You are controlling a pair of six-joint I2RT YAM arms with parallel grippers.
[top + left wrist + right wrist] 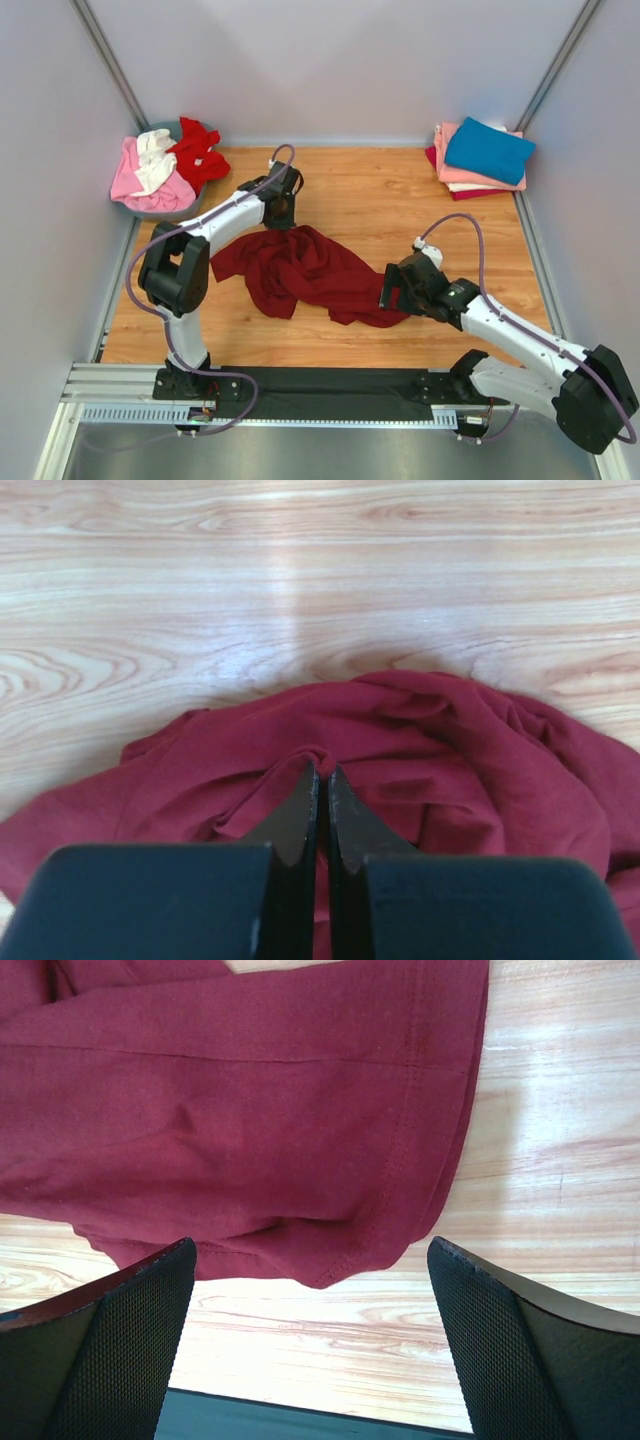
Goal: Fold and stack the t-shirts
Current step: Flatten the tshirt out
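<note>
A dark maroon t-shirt lies crumpled in the middle of the wooden table. My left gripper is at its far edge, shut on a pinched fold of the maroon cloth. My right gripper is open at the shirt's near right end; its hemmed corner lies between my spread fingers, untouched. A folded stack with a teal-blue t-shirt on top of pink ones sits at the far right. A grey basket at the far left holds pink, white and bright red shirts.
Grey walls close in the table on the left, back and right. A black strip and a metal rail run along the near edge by the arm bases.
</note>
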